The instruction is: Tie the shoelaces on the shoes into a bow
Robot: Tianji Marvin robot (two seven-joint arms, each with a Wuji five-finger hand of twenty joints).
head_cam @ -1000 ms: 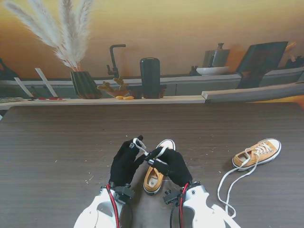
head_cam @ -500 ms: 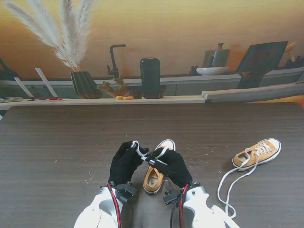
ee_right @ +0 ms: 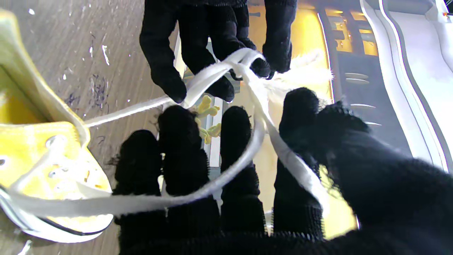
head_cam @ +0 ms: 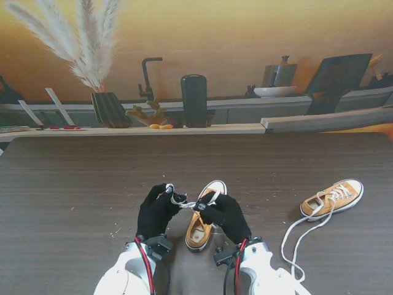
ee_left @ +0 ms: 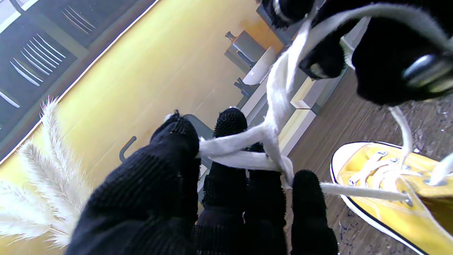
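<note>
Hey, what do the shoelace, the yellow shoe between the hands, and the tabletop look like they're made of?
Shoelace: flat woven fabric, probably cotton, with fuzzy, matte white edges. Yellow shoe: likely canvas upper with metal eyelets and a smooth white sole rim, probably rubber. Tabletop: dark wood-grain surface, matte and streaked; whether solid wood or laminate cannot be told.

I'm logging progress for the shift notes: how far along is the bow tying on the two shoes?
Done: nothing finished; no bow shows on either shoe. In hand: the left hand and right hand both grip the white lace of the near shoe, its strands crossing between their fingers. Left: forming and tightening that bow, then the far shoe, whose lace trails loose.
</note>
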